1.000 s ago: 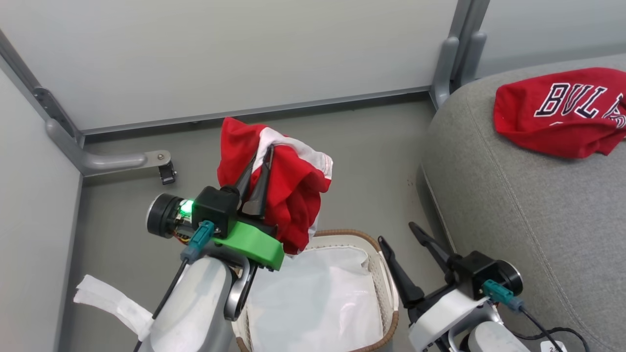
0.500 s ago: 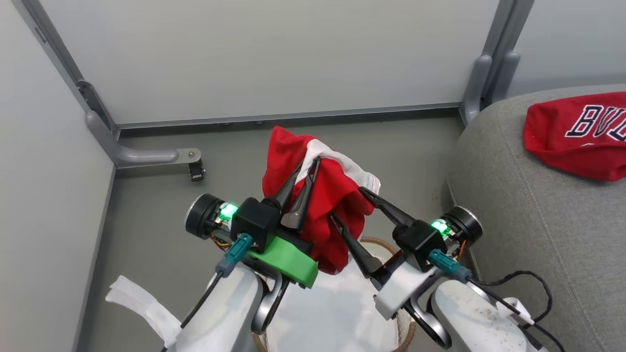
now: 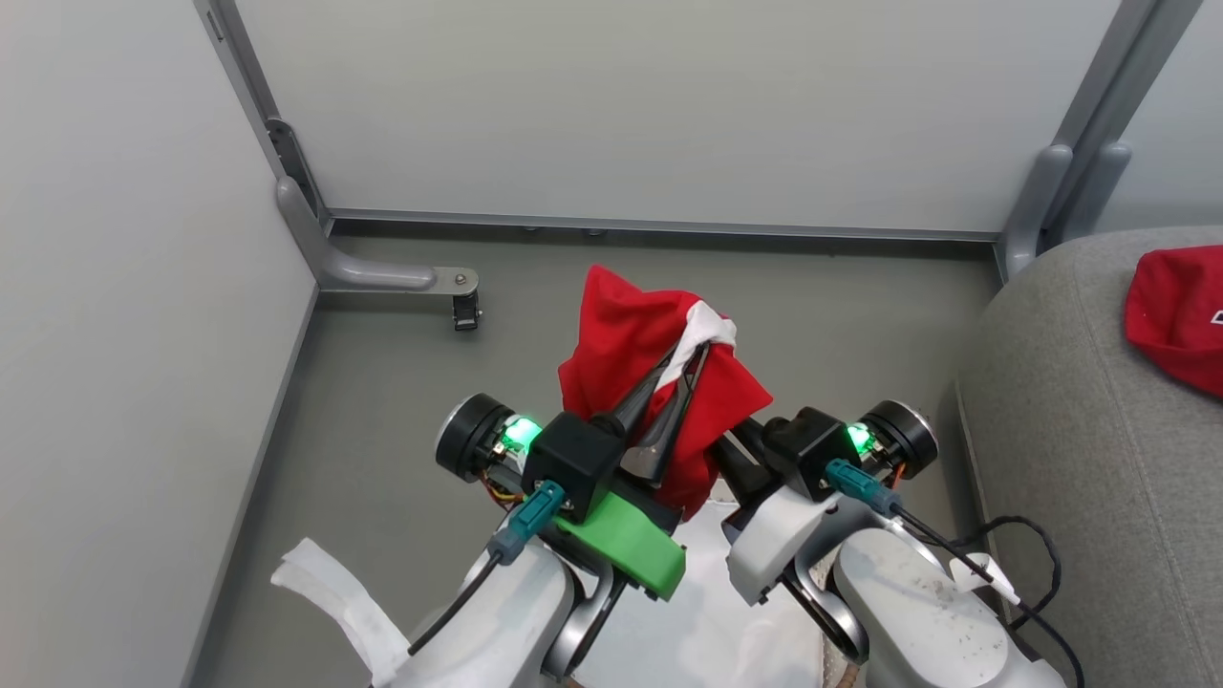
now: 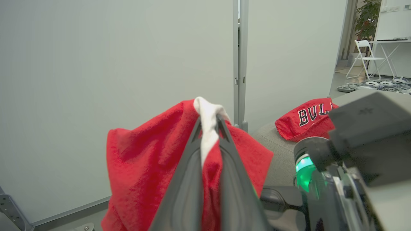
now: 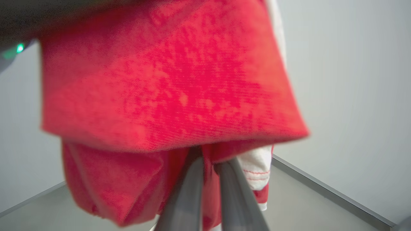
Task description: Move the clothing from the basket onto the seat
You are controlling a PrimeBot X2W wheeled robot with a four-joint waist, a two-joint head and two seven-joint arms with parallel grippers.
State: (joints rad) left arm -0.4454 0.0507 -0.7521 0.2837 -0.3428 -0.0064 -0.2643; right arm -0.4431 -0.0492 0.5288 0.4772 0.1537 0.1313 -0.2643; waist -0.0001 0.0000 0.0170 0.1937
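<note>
The carrying step is in hand. The bright red, soft-fabric striped garment [image 3: 631, 334] hangs off the floor, clear of the large grey woven-fabric sofa cushion [image 3: 1070, 478] and on the robot's left of its rounded edge. Both arms have it. The left gripper [image 3: 695, 344] points up and away from the robot with its jaws clamped on the garment's broad white band. The left wrist view shows that band [image 4: 208, 128] pinched between the two dark fingers, with red cloth spilling down either side.

The right gripper [image 5: 210, 163] sits nearer the cushion than the left one. Its jaws are drawn together on a lower fold of the same garment, and the right wrist view shows red cloth draped over the finger ends, blurred and close. In the head view its fingers are buried in the fabric.

The oval white woven laundry basket [image 3: 712, 612] lies below the two forearms, beside the cushion's near corner. Of it only the plain white liner can be seen between them. A second bright red lettered garment [image 3: 1180, 320], with black-and-white block letters, already rests on top of the cushion, well in from its edge.

My judgement is that the task is partly done: one piece delivered, one in the air. The next move calls for swinging the right arm towards the cushion once the left jaws have let go, so the cloth is not stretched between them. The hanging hem has to stay above the cushion's edge. The right jaws should part only once the bundle is over the cushion's top, beside the lettered garment.
</note>
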